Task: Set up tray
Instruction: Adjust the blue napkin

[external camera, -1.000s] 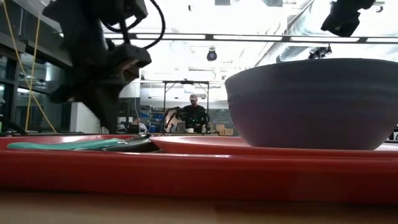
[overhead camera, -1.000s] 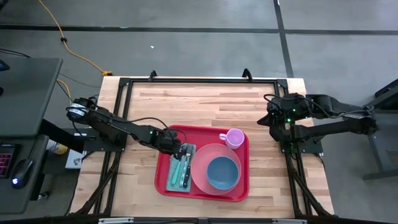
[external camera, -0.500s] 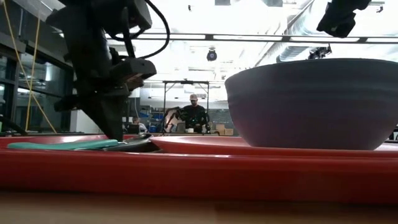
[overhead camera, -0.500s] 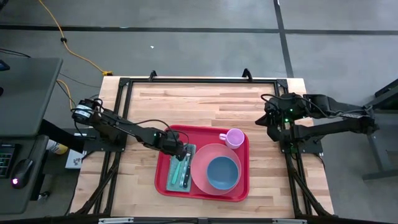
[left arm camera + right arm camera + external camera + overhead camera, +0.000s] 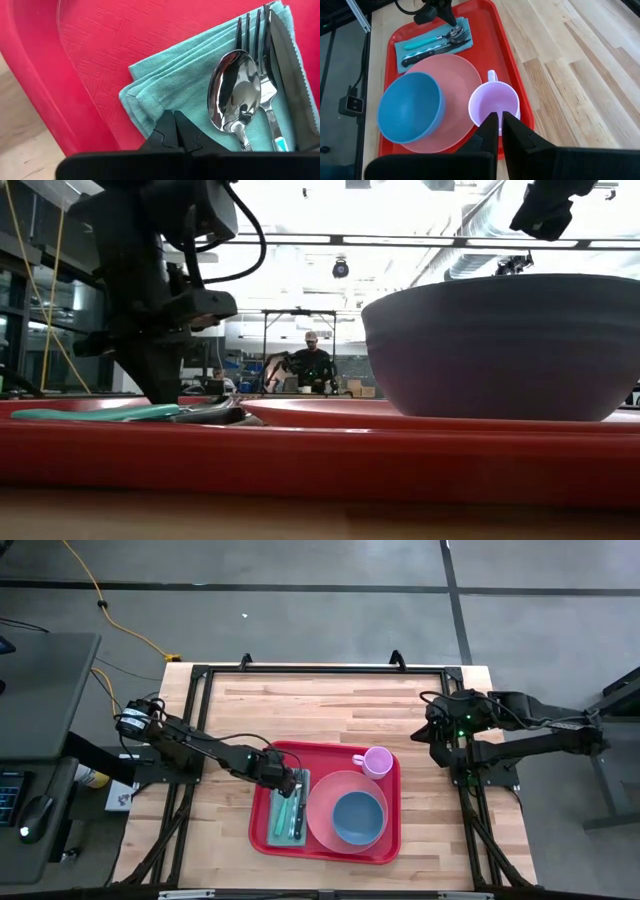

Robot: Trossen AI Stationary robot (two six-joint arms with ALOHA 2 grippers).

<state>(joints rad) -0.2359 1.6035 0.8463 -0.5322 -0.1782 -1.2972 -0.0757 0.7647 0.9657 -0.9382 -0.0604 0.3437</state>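
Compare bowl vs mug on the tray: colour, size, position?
The bowl is blue; the mug is pale lilac. The bowl is wider and has no handle; the mug has one. The bowl sits on the pink plate; the mug stands beside the plate. Both are upright, empty, on the red tray.

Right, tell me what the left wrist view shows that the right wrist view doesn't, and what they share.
Only the left wrist view shows, close up, the folded edges of the teal napkin, the spoon bowl and the left gripper with fingers shut on the napkin. Only the right wrist view shows the blue bowl on the pink plate, the lilac cup, the wooden table and the right gripper, shut. Both show the tray, napkin, spoon, fork and knife.
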